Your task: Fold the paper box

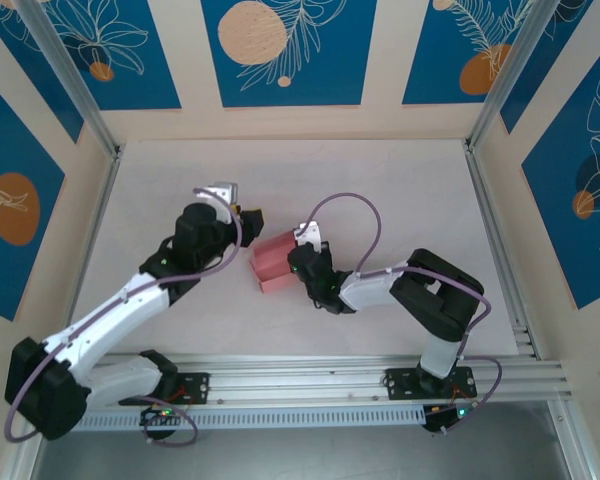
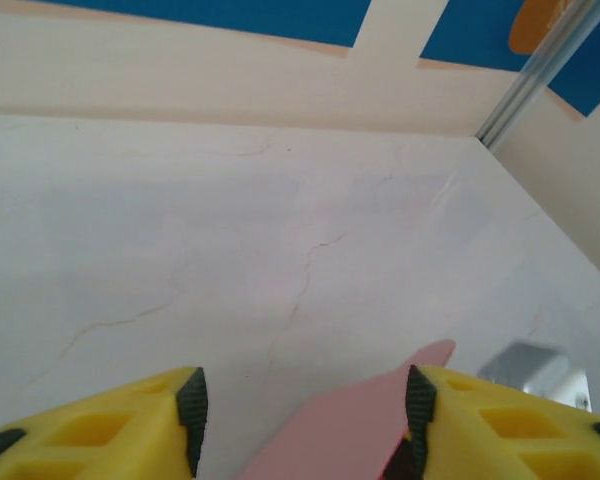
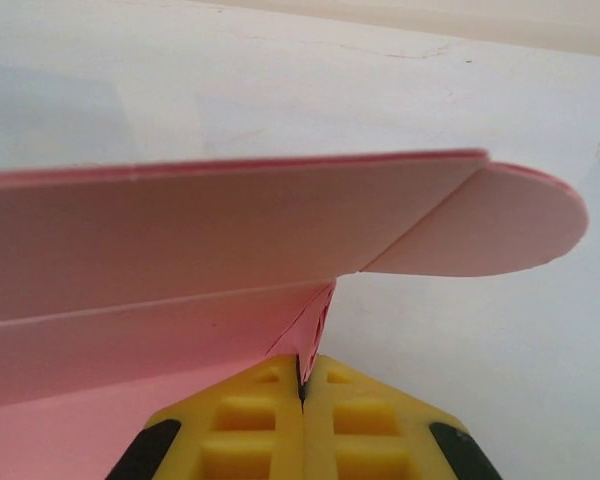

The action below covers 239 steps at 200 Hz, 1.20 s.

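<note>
Where the two arms meet near the middle of the pale table (image 1: 380,180), the paper box (image 1: 275,262) lies as a salmon-pink, partly folded piece of card with a gripper at either side. The right gripper (image 1: 302,262) sits at the box's right edge. In the right wrist view its yellow fingers (image 3: 250,425) are pressed together, with a thin fold of the pink card pinched in the seam between them. From that pinch a broad panel of the box (image 3: 230,230) spreads away above the fingers, nearly level, and ends in a rounded tab at the right of that view. The left gripper (image 1: 250,215) is just beside the box's far left corner. In the left wrist view its jaws stand apart, and a pink flap (image 2: 355,420) with a rounded tip shows beyond them. The flap is partly hidden behind the black pad (image 2: 417,400) on the right of that view and well clear of the other pad, so the jaws are not clamped on it. The tabletop beyond the flap is white with faint hairline cracks
</note>
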Available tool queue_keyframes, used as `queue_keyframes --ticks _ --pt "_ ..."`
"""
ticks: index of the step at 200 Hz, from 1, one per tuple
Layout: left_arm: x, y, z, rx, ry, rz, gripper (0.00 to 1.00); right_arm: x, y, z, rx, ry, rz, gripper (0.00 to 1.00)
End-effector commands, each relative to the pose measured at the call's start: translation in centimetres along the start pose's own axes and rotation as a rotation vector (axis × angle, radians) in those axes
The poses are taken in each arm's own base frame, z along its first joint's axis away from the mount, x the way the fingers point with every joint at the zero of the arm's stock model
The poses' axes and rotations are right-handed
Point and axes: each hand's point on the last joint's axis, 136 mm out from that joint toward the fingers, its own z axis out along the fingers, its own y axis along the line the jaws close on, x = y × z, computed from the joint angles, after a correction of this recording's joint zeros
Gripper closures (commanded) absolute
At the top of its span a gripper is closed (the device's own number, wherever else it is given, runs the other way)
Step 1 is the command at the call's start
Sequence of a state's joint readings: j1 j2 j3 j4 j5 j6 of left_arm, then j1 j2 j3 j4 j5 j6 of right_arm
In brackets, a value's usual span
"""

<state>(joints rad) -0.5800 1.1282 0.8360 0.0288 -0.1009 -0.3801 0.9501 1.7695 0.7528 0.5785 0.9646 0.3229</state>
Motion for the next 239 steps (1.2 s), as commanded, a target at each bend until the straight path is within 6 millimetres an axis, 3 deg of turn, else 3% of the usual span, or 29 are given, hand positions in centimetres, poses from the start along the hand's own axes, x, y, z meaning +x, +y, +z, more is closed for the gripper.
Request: queue_keyframes --ticks 1,24,45,87,145,205,239 --pt "1.6 -0.8 1.9 0.052 0.144 0.023 0.52 3.2 -0.9 -0.6 0.025 0.076 -0.115 0.93" --pt "3.4 -1.7 4.0 0.100 0.228 0.007 0.58 3.2 -0.9 -1.0 0.031 0.072 -0.128 0.90" --pt "5.0 -1.9 4.8 0.121 0.265 -0.010 0.70 3.1 -1.0 -1.5 0.032 0.066 -0.129 0.89" --pt "7.8 -3.4 5.1 0.181 0.347 -0.027 0.74 2.7 -0.9 -2.3 0.036 0.050 -0.133 0.73" --pt "11.5 -3.1 4.7 0.170 0.413 -0.070 0.79 2.5 -0.5 -4.5 0.055 0.047 -0.174 0.56" --pt "12.9 -3.2 4.8 0.166 0.435 -0.066 0.82 1.5 -2.2 -7.1 0.111 0.060 -0.183 0.51" --pt "13.3 -3.2 4.8 0.167 0.431 -0.059 0.82 0.9 -3.6 -9.8 0.156 0.069 -0.179 0.48"
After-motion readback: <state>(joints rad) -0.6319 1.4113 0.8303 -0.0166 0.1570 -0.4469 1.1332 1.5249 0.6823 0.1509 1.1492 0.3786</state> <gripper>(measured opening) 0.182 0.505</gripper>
